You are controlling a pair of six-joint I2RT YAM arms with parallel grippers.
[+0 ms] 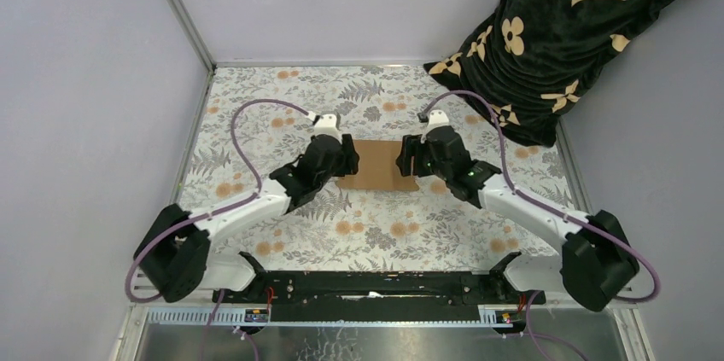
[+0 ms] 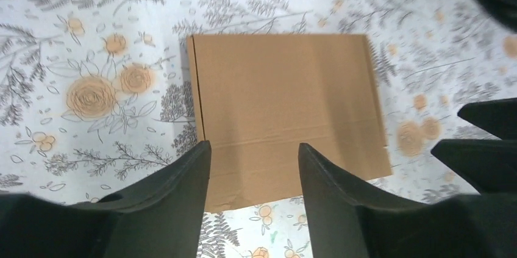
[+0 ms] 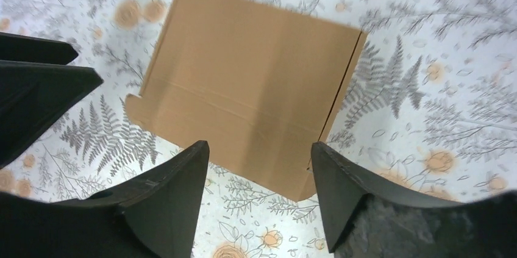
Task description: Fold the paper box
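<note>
The left gripper (image 2: 253,148) spread open above one end of the paper box (image 1: 380,165), the right gripper (image 3: 259,145) likewise open above the other end, box lying flat mid floral bench (image 1: 256,105), dark patterned cloth (image 1: 563,28) far right.

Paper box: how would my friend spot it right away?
Find the flowery table. In its middle the left pincer and the right pincer face each other. Between them lies the paper box, flat and plain brown against all the flowers.
</note>
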